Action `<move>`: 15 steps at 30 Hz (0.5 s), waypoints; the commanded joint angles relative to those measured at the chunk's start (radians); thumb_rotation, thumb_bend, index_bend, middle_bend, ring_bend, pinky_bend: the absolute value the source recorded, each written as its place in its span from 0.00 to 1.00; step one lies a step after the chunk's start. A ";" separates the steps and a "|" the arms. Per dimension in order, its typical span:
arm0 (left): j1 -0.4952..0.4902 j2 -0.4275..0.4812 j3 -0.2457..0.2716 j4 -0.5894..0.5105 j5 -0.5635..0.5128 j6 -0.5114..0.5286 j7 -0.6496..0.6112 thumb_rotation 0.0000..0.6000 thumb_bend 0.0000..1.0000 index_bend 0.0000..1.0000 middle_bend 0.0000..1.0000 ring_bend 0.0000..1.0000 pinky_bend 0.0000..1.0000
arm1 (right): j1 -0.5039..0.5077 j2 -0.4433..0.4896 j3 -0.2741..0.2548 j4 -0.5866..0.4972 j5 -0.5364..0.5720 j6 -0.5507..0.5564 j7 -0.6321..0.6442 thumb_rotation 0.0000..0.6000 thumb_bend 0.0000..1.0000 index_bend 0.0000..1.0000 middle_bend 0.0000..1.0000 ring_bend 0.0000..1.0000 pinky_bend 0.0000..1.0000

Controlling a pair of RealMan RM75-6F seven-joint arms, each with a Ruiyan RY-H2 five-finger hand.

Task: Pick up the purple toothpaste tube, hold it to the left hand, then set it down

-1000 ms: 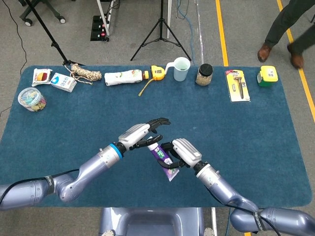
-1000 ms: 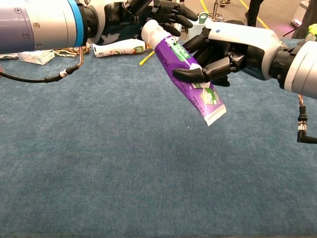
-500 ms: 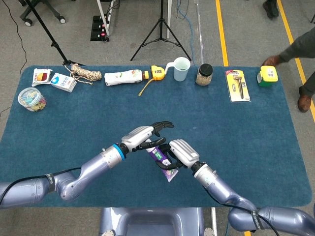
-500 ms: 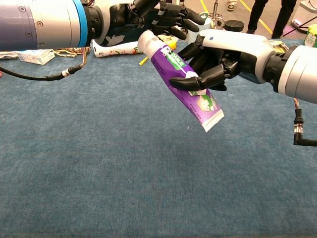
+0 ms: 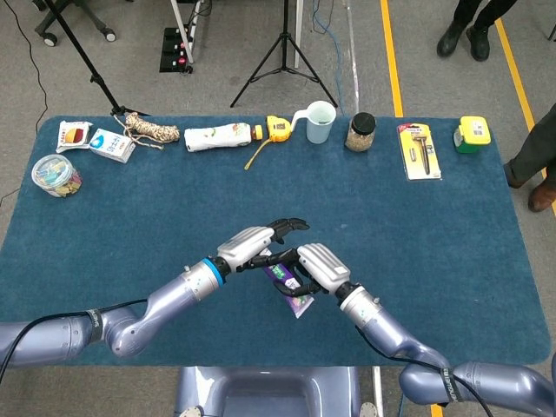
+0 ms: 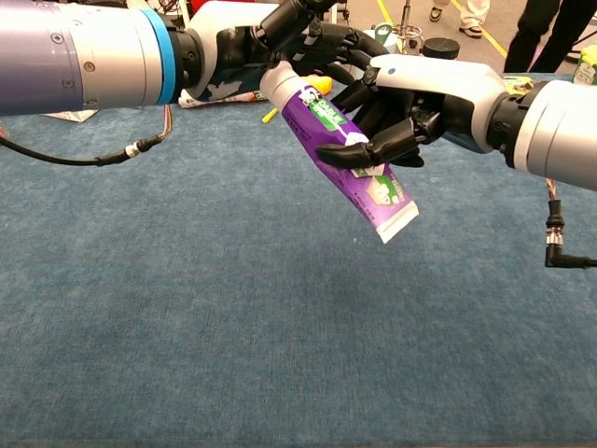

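Midair, right hand (image 6: 410, 112) gripping toothpaste tube (image 6: 343, 149), left hand (image 6: 298, 42) perhaps touching

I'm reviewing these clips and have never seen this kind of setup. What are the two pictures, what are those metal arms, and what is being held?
Both pictures come from the robot's own cameras: one at its head looking down on the table, one at its chest looking across it. The silver arms end in mechanical hands. The right hand holds a purple toothpaste tube in the air, tilted, cap end up against the left hand. Along the far edge lie small items, among them a cup, a jar and a packaged razor.
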 commanded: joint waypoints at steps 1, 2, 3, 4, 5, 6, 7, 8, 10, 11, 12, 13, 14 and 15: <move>-0.001 -0.003 0.003 0.001 -0.001 0.003 0.003 0.00 0.14 0.07 0.07 0.03 0.23 | 0.001 -0.001 0.001 0.000 0.003 0.000 -0.004 0.79 0.55 0.79 0.82 0.93 0.85; -0.002 -0.005 0.003 0.002 -0.001 0.005 0.004 0.00 0.14 0.07 0.07 0.03 0.23 | 0.001 0.000 0.002 -0.001 0.005 0.000 -0.003 0.79 0.55 0.79 0.82 0.93 0.85; -0.002 -0.006 0.004 0.003 -0.002 0.006 0.004 0.00 0.14 0.07 0.07 0.03 0.23 | 0.002 0.000 0.002 -0.001 0.007 -0.001 -0.003 0.79 0.55 0.79 0.82 0.93 0.85; -0.002 -0.007 0.005 0.003 -0.002 0.007 0.004 0.00 0.14 0.07 0.07 0.03 0.22 | 0.002 0.000 0.003 0.000 0.007 -0.001 -0.005 0.79 0.55 0.79 0.82 0.93 0.85; -0.003 -0.009 0.005 0.003 -0.002 0.008 0.005 0.00 0.14 0.07 0.07 0.03 0.22 | 0.003 0.000 0.003 0.000 0.009 -0.001 -0.006 0.80 0.55 0.79 0.82 0.93 0.85; -0.003 -0.010 0.006 0.004 -0.003 0.009 0.005 0.00 0.14 0.07 0.07 0.03 0.22 | 0.003 0.000 0.004 0.000 0.010 -0.001 -0.006 0.80 0.55 0.79 0.82 0.93 0.85; -0.003 -0.010 0.006 0.004 -0.003 0.009 0.005 0.00 0.14 0.07 0.07 0.02 0.22 | 0.003 0.000 0.004 0.000 0.010 -0.001 -0.006 0.80 0.55 0.79 0.82 0.93 0.85; -0.004 -0.011 0.008 0.004 -0.003 0.009 0.006 0.00 0.14 0.07 0.07 0.02 0.22 | 0.004 0.000 0.005 0.001 0.011 -0.001 -0.006 0.80 0.55 0.79 0.82 0.93 0.85; -0.004 -0.012 0.010 0.004 -0.003 0.011 0.008 0.00 0.14 0.07 0.07 0.02 0.22 | 0.004 0.000 0.006 0.001 0.012 -0.001 -0.007 0.80 0.55 0.79 0.82 0.93 0.85; -0.004 -0.013 0.010 0.004 -0.003 0.012 0.008 0.00 0.14 0.07 0.07 0.02 0.22 | 0.005 0.000 0.007 0.001 0.013 -0.001 -0.007 0.80 0.55 0.79 0.82 0.93 0.85; -0.004 -0.014 0.011 0.003 -0.004 0.013 0.008 0.00 0.14 0.07 0.07 0.02 0.22 | 0.006 0.000 0.008 0.000 0.013 -0.001 -0.006 0.80 0.55 0.79 0.82 0.93 0.85; -0.004 -0.015 0.011 0.003 -0.004 0.014 0.007 0.00 0.14 0.07 0.07 0.02 0.22 | 0.006 0.000 0.009 0.000 0.013 -0.001 -0.007 0.80 0.55 0.79 0.82 0.93 0.85; -0.004 -0.016 0.011 0.003 -0.004 0.016 0.007 0.00 0.14 0.07 0.07 0.02 0.22 | 0.007 0.000 0.009 0.001 0.014 -0.001 -0.008 0.80 0.55 0.79 0.82 0.93 0.85; -0.004 -0.018 0.011 0.003 -0.005 0.018 0.006 0.00 0.14 0.07 0.07 0.02 0.22 | 0.008 0.000 0.011 0.001 0.015 -0.002 -0.008 0.80 0.55 0.79 0.82 0.93 0.85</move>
